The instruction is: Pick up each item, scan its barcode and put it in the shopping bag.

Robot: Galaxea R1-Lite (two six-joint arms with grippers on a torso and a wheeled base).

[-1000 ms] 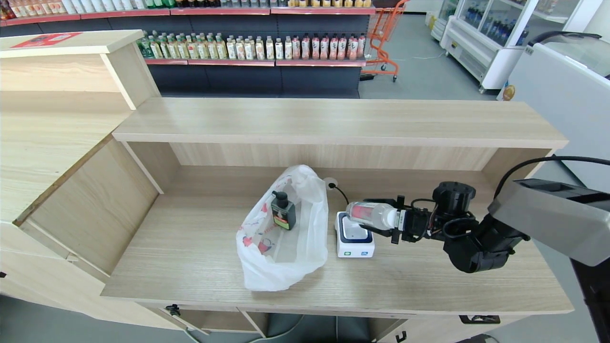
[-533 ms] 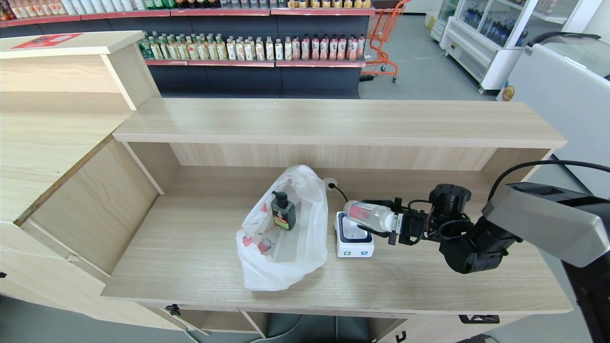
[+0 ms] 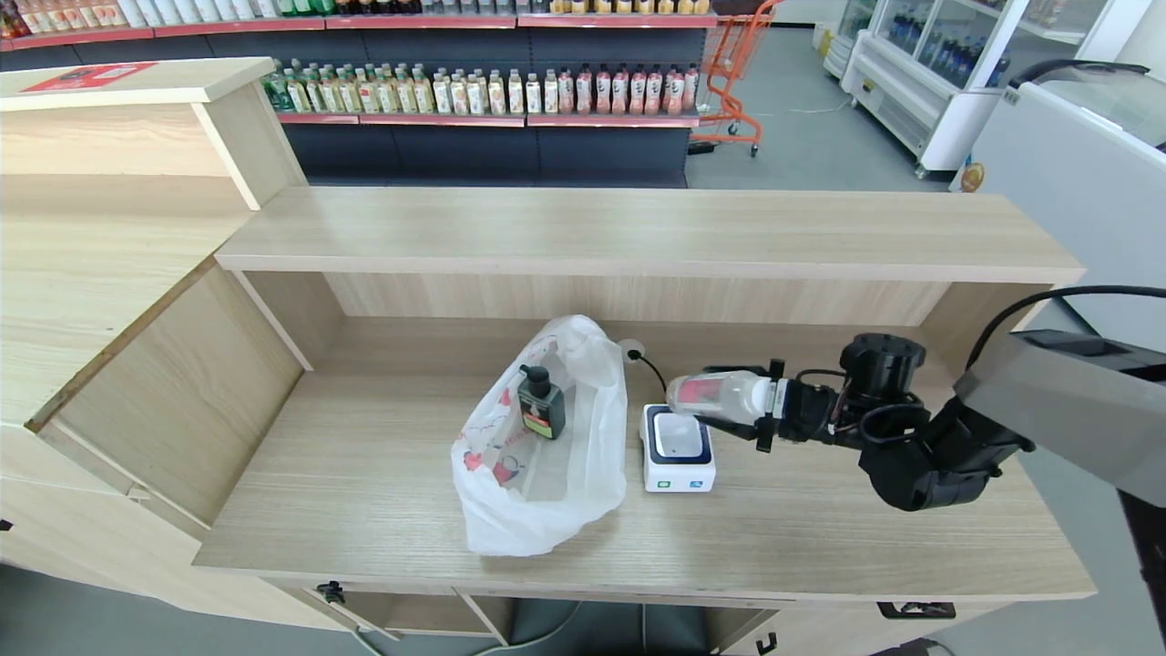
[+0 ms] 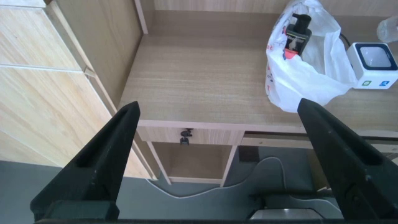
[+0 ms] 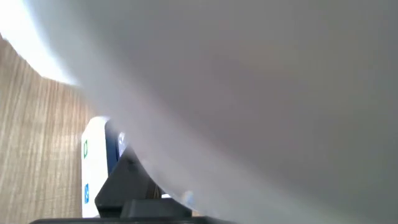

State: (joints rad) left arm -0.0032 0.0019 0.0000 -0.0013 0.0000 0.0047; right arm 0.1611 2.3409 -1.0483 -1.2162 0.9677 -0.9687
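The right gripper point(image 3: 740, 403) is clamped on a clear plastic bottle point(image 3: 697, 394), held on its side just above the far edge of the white scanner point(image 3: 679, 451), cap end toward the wrist. I judge the bottle light and smooth, with thin walls that would dent under a hard squeeze. The round body is slippery, so a hold near the stiffer shoulder suits it. Its label is pink-red; whether the barcode faces the scanner glass I cannot tell. Beside the scanner a soft, crinkly white bag point(image 3: 547, 501) stands open on the wood-grain counter point(image 3: 364, 474), with 1 dark pump bottle point(image 3: 541, 406) upright inside. The left gripper point(image 4: 216, 109) hangs with fingers wide apart, well away from the bag.
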